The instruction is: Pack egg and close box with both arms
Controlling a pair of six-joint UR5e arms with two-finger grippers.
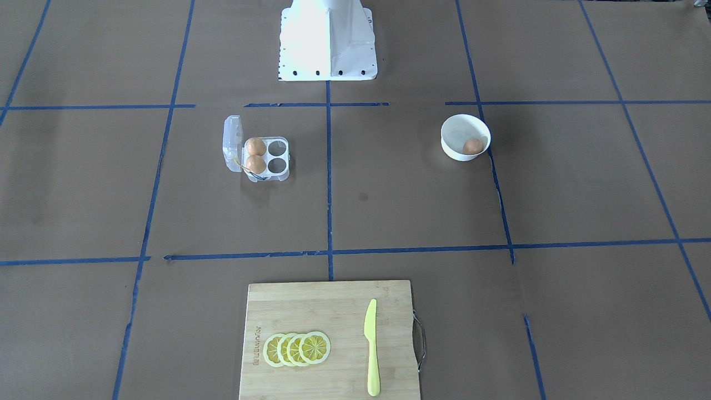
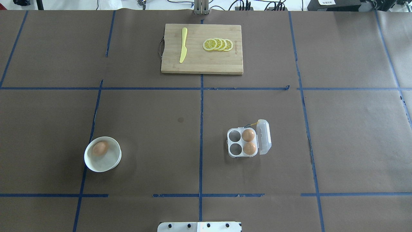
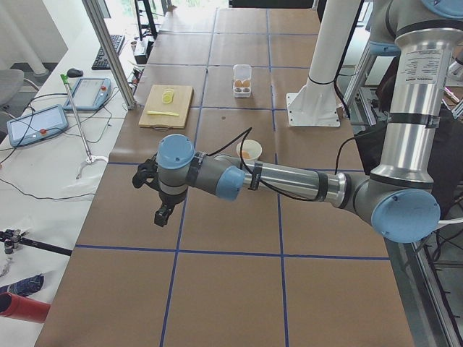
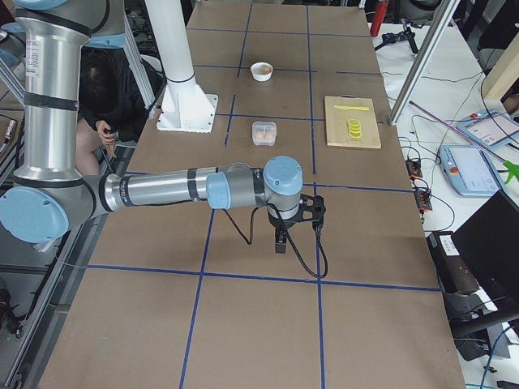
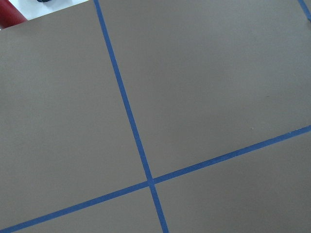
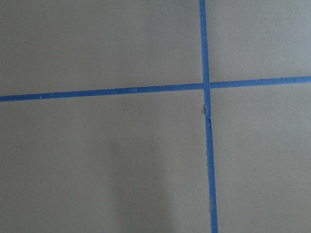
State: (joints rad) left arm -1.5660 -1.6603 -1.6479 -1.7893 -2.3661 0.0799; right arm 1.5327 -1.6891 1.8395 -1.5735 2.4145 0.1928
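Observation:
One light-brown egg (image 2: 100,148) lies in a white bowl (image 2: 103,169) at the near left of the overhead view; it also shows in the front view (image 1: 472,146). The clear box (image 2: 235,142) stands open right of centre, lid (image 2: 264,137) raised on its right side. Two eggs (image 2: 248,135) (image 2: 249,148) fill the cups beside the lid; the other two cups are empty. My left gripper (image 3: 163,213) shows only in the left side view, far from the bowl. My right gripper (image 4: 280,241) shows in the right side view, away from the box. Both grippers are open.
A wooden cutting board (image 2: 206,61) with a yellow knife (image 2: 183,45) and lemon slices (image 2: 218,44) lies at the table's far middle. The white pedestal base (image 1: 328,44) stands at the robot's side. Both wrist views show mostly brown table and blue tape.

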